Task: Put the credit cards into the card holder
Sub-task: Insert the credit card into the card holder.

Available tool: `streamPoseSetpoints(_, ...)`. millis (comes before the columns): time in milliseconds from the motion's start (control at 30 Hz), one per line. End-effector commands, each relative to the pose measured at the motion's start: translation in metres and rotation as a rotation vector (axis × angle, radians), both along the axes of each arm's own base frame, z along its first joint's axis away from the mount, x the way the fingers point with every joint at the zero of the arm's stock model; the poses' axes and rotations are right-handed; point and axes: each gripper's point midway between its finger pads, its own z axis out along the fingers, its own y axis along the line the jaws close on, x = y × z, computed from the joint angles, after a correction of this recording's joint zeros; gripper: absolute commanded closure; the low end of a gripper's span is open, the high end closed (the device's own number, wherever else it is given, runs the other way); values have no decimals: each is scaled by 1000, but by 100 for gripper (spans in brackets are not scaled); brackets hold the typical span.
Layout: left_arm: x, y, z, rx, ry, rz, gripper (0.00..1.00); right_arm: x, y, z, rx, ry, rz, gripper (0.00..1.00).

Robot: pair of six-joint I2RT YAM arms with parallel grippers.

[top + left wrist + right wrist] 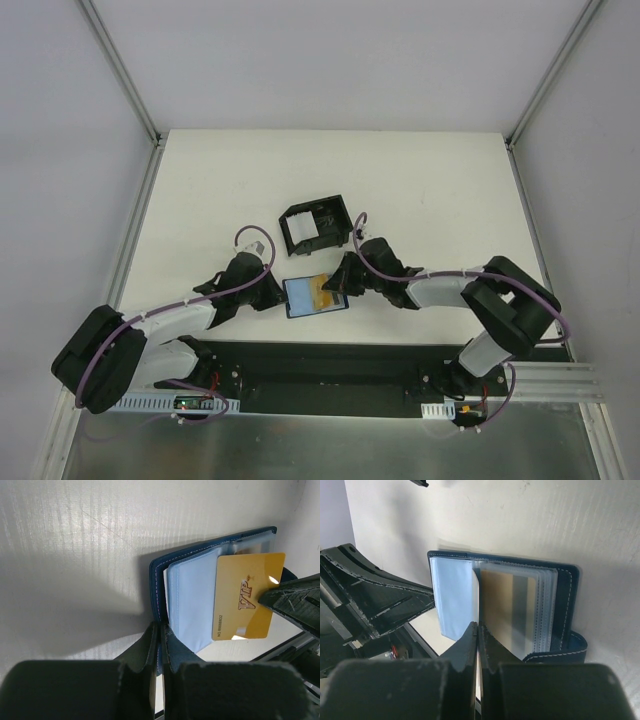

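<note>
White tabletop (430,190) inside grey walls (330,60), with metal rails (135,240) down both sides. Toward the back, a black open-topped box (318,208), near the arms' tips but not touching them. Closer to the front edge, between the two arms, the dark blue wallet (315,296), spread open with its clear sleeves (192,600) facing up; cannot tell whether resting on the table or lifted just off it. At the wallet's left side, the left gripper (160,632): clenched tight on the edge of the blue cover, both fingers pressed against it with no gap showing. At the opposite side, the right gripper (477,630): likewise pinched closed, grasping a gold card (245,595) by its outer end. Card held up on edge above the sleeves, printed with "VIP" lettering and a small number line, ending well short of the wallet's outer edge. Seen edge-on from the right wrist, outside the clear film. Pale blue sleeve pages fanned just beside the card, nearer the spine.
</note>
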Motion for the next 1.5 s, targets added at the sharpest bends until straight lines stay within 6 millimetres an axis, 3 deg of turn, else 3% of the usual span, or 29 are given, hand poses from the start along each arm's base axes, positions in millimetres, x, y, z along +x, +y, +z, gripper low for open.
streamPoseSetpoints(0, -10, 11, -16, 51, 64, 8, 100, 2, 8, 0, 36, -13, 10, 100)
streamPoseSetpoints(333, -10, 12, -16, 53, 62, 10, 100, 3, -2, -22, -16, 0, -11, 100)
streamPoseSetpoints(633, -11, 13, -16, 57, 59, 6, 100, 13, -13, -25, -55, -31, -38, 100)
streamPoseSetpoints(1133, -10, 13, -15, 57, 55, 8, 100, 10, -25, -24, -111, -64, -30, 100)
streamPoseSetpoints(1467, -8, 10, -14, 57, 58, -1, 100, 4, -14, -30, -114, -34, 22, 100)
